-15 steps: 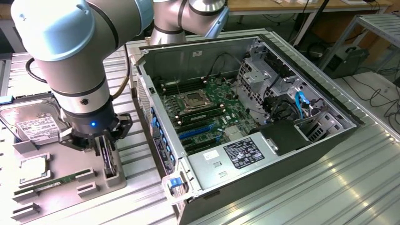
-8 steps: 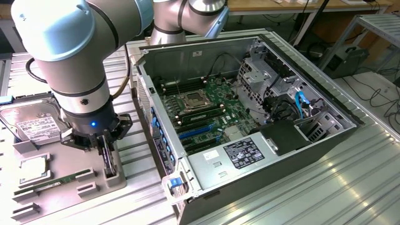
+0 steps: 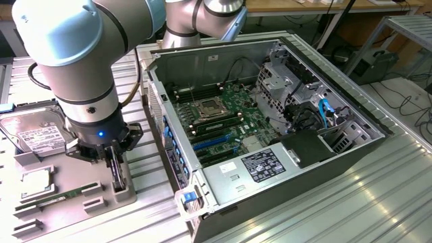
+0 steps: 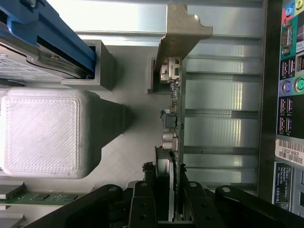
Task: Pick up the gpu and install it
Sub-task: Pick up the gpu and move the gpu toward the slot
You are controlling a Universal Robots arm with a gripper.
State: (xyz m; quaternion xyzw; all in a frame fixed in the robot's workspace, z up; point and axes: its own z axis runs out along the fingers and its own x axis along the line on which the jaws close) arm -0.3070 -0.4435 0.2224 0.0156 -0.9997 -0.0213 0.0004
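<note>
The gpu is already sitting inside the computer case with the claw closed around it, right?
Not quite: the gpu stands on edge in the grey holder outside the computer case, as the exterior view shows. The claw is indeed closed around it.

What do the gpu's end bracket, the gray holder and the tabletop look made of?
The gpu has an end bracket of thin sheet metal, dull silvery, with a bent tab at the tip. The gray holder: probably 3D-printed plastic, matte; fine layer lines on its raised block. The tabletop: likely aluminium slats, brushed sheen with bright glare and parallel grooves.
</note>
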